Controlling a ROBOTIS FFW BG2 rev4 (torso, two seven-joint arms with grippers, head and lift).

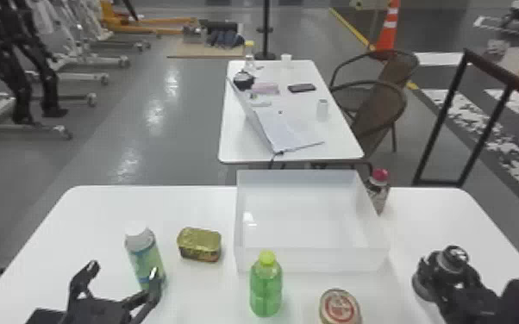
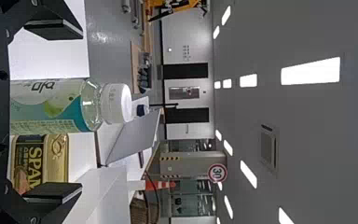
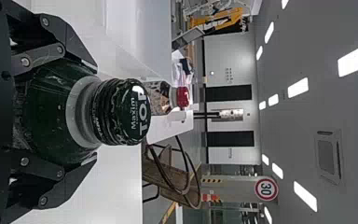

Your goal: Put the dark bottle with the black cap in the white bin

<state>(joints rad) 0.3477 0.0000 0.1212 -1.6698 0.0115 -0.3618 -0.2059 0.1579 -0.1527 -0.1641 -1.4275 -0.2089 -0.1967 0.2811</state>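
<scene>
- The right gripper (image 1: 444, 282), at the right of the table (image 1: 99, 211), has its fingers closed around the dark bottle (image 3: 51, 112), pinching it below the neck.
- The dark bottle is roughly upright with its black cap (image 3: 128, 112) on top, outside the white bin (image 1: 310, 262) and to its right. Whether its base touches the table, I cannot tell.
- The left gripper (image 1: 123, 271) is at the near left, its fingers spread wide, close to a pale green bottle with a white cap (image 1: 150, 260).
- A gold tin (image 1: 199, 245) sits between that bottle and the bin.
- In front of the bin stand a bright green bottle (image 1: 266, 288) and, farther right, a round-topped can (image 1: 339, 308).
- A red-capped bottle (image 1: 378, 199) stands just beside the bin's far right side.
- Beyond, an open laptop (image 1: 291, 129) rests on a second table (image 1: 245, 151).
</scene>
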